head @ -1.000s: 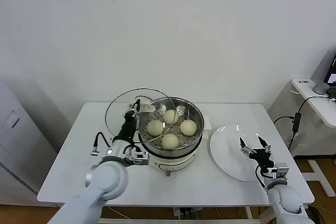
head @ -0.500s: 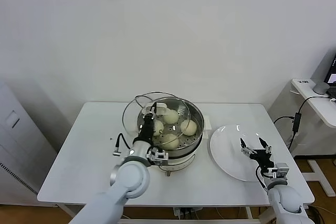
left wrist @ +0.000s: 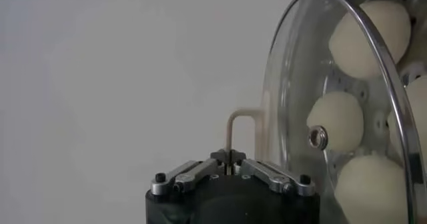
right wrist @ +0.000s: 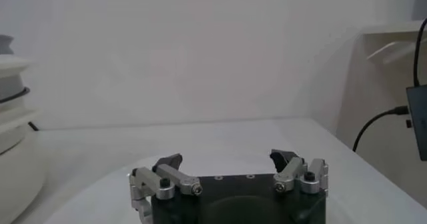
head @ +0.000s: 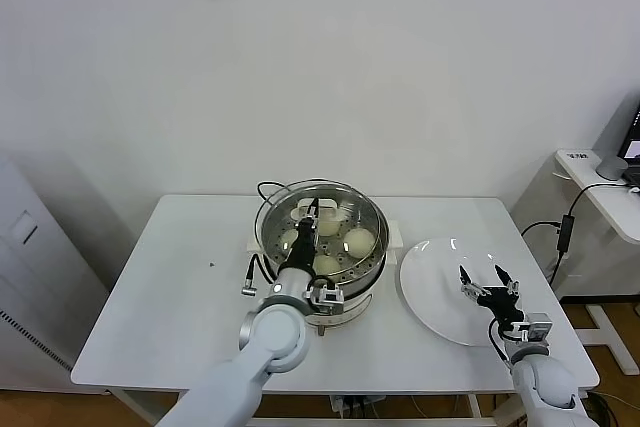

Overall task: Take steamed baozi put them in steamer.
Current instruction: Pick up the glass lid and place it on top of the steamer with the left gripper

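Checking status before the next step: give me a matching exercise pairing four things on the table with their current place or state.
Things:
1. glass lid
2. steamed baozi
3. white plate
4. right gripper

Places or states:
A. lying in the steamer basket
B. bare, beside the steamer on the robot's right
C. held by its white handle in the left gripper, over the steamer
D. jaws open, above the plate

Pairs: 1-C, 2-A, 3-B, 4-D

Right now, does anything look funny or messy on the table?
Nothing is spilled or broken. Four baozi sit in the steamer, the left gripper holds the glass lid over it, and the plate is bare.
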### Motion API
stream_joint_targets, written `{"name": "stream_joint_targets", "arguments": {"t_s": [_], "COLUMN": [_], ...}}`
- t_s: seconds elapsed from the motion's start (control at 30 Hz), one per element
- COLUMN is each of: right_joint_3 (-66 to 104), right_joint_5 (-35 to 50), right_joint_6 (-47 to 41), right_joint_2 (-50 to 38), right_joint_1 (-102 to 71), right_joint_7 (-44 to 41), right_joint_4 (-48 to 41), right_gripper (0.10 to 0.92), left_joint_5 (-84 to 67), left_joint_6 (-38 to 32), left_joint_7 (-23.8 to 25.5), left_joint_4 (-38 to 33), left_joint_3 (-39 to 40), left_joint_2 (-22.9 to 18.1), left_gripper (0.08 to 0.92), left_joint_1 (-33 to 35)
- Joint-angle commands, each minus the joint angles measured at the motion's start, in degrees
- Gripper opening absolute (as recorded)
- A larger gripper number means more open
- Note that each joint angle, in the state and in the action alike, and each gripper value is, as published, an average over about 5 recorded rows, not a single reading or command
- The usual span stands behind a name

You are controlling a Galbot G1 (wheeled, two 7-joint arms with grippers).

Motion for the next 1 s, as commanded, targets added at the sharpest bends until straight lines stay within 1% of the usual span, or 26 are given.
{"name": "stream_joint_targets", "arguments": {"t_s": [0.03,0.7,1.0], "right_joint_3": [0.15,0.36,0.5], "right_joint_5": [-0.03,-0.44,-0.42], "right_joint_6": [0.13,0.25,0.3], "right_joint_2": [0.03,0.55,0.77], "right_joint_1": [0.2,0.57,0.47], "right_joint_7": [-0.12,-0.33,-0.49], "right_joint_4": [-0.9,-2.4,-2.25], "right_gripper": [0.823,0.823,0.823], "left_joint_5": [0.48,0.48,-0.57], "left_joint_6": [-0.16,-0.43,-0.84], "left_joint_7": [-0.71,-1.28,-2.6], "left_joint_4": [2.79,3.01,3.91], "left_joint_3": [0.62,0.54,0.19], "left_joint_2": [-2.03,-2.38,-2.65], "left_gripper": [0.099,0.099,0.099], "left_joint_1": [-0.41,0.61,1.09]}}
